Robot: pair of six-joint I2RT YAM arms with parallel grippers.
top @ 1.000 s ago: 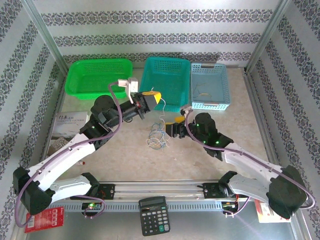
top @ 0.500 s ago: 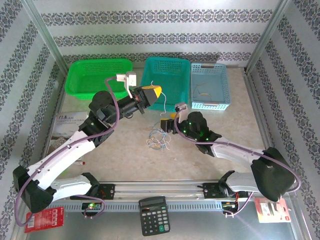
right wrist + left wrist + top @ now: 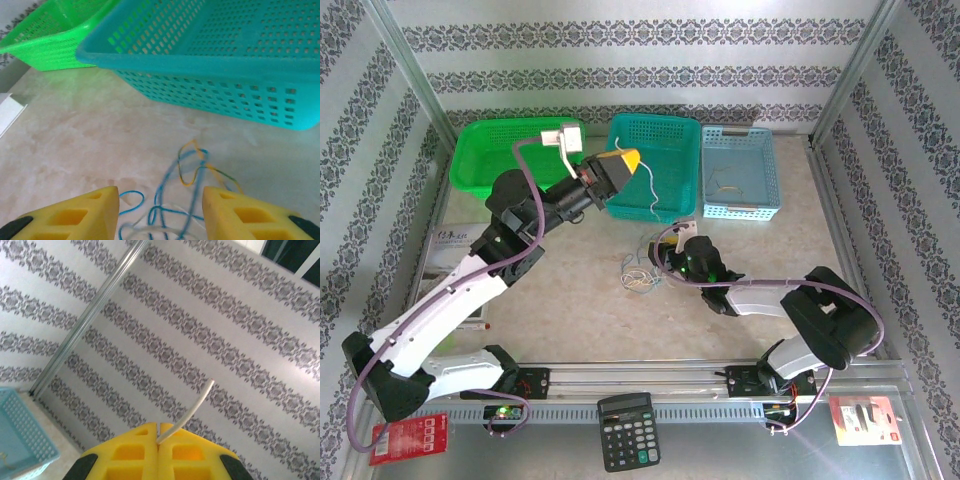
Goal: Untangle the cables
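Observation:
The cables lie as a small blue, yellow and whitish tangle on the table in front of the teal basket. My right gripper is low at the tangle's right side. In the right wrist view it is open, and its yellow fingers stand on either side of the blue and yellow loops. My left gripper is raised over the teal basket's near left rim, shut on one whitish cable that hangs down from it. This cable's end pokes out between the closed jaws.
A green basket stands at the back left. A light blue basket at the back right holds a thin wire. A white box lies at the left. A calculator sits on the near rail between the arm bases.
My left gripper has risen and moved back over the teal basket, carrying the whitish cable out of the tangle. My right gripper has swung left and down to the tangle, its jaws narrowing.

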